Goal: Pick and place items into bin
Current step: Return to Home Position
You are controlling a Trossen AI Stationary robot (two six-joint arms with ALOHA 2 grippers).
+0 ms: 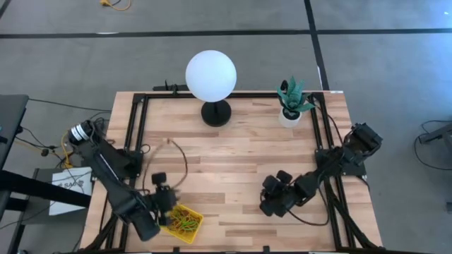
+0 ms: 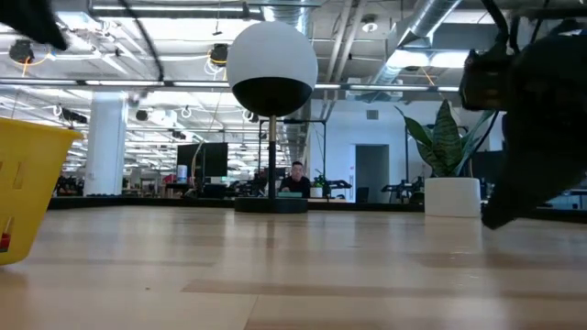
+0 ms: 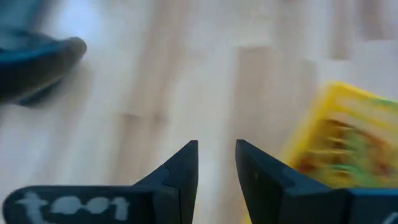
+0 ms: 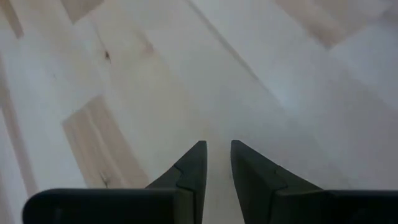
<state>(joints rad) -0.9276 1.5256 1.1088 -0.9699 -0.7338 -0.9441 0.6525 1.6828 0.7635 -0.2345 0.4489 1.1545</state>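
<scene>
The yellow bin (image 1: 192,235) sits near the table's front left; its wall also shows in the low view (image 2: 27,183). Inside it lie several red, green and yellowish rubber-band items (image 1: 182,223), blurred in the left wrist view (image 3: 339,149). My left gripper (image 1: 167,209) hovers at the bin's far left rim, open (image 3: 216,152), with bare wood between its fingers. My right gripper (image 1: 269,206) is over bare wood at the front right, open (image 4: 217,149), with nothing between its fingers. No item shows on the table outside the bin.
A lamp with a white globe (image 1: 210,76) stands at the far middle and a plant in a white pot (image 1: 289,116) at the far right. A thin brown cable (image 1: 180,156) curls on the wood left of centre. Black frame rails (image 1: 141,134) run along the table's sides.
</scene>
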